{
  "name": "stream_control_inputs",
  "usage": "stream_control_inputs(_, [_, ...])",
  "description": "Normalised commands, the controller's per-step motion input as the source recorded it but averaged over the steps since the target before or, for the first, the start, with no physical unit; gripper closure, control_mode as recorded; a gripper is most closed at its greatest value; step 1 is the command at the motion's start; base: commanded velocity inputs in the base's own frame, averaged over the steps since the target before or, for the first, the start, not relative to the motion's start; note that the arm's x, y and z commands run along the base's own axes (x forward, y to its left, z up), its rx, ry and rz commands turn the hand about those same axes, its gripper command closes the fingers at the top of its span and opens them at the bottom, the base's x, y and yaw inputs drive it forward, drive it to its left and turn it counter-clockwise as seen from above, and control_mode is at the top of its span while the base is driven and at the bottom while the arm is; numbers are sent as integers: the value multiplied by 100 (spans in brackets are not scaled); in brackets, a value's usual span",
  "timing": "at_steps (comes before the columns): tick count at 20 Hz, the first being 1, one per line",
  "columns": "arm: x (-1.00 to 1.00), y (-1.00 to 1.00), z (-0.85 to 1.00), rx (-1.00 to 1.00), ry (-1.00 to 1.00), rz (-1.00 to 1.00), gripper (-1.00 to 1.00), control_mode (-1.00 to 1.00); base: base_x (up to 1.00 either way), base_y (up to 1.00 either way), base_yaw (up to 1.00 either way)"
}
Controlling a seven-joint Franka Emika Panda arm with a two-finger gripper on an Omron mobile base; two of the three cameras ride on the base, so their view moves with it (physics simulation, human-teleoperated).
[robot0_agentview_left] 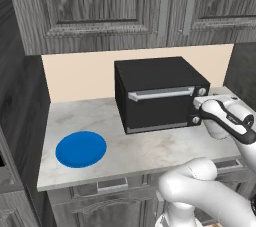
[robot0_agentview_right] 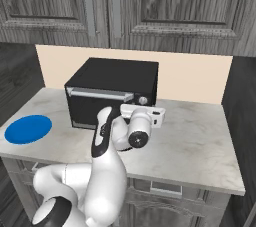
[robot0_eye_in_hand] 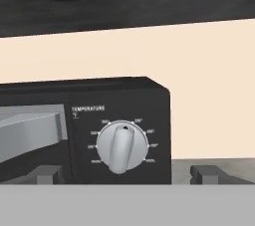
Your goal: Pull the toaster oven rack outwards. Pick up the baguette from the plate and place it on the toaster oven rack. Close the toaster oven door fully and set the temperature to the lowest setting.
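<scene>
The boxy black toaster oven (robot0_agentview_left: 159, 93) stood on the pale marble counter (robot0_agentview_left: 150, 153) with its black door (robot0_agentview_left: 159, 108) shut; the two-finger gripper (robot0_eye_in_hand: 127, 174) faced the silver temperature knob (robot0_eye_in_hand: 121, 146), fingers spread apart, holding nothing; the flat round bright blue plate (robot0_agentview_left: 81, 149) lay bare well to the left.

Two flanking base views of toaster oven (robot0_agentview_left: 159, 93) (hand view close-up)

Matt black toaster oven (robot0_agentview_left: 160, 93) with brushed-metal handle (robot0_agentview_left: 161, 93); glossy blue plate (robot0_agentview_left: 81, 149); smooth marble tabletop (robot0_agentview_left: 150, 151); grained wood cabinets (robot0_agentview_left: 100, 6).
</scene>
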Motion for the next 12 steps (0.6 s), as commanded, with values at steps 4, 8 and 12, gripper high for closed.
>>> stream_control_inputs(4, [5, 0, 0, 0, 0, 0, -100, -100, 0, 0, 0])
stream_control_inputs(8, [14, 0, 0, 0, 0, 0, -100, -100, 0, 0, 0])
stream_control_inputs(12, [8, 0, 0, 0, 0, 0, -100, -100, 0, 0, 0])
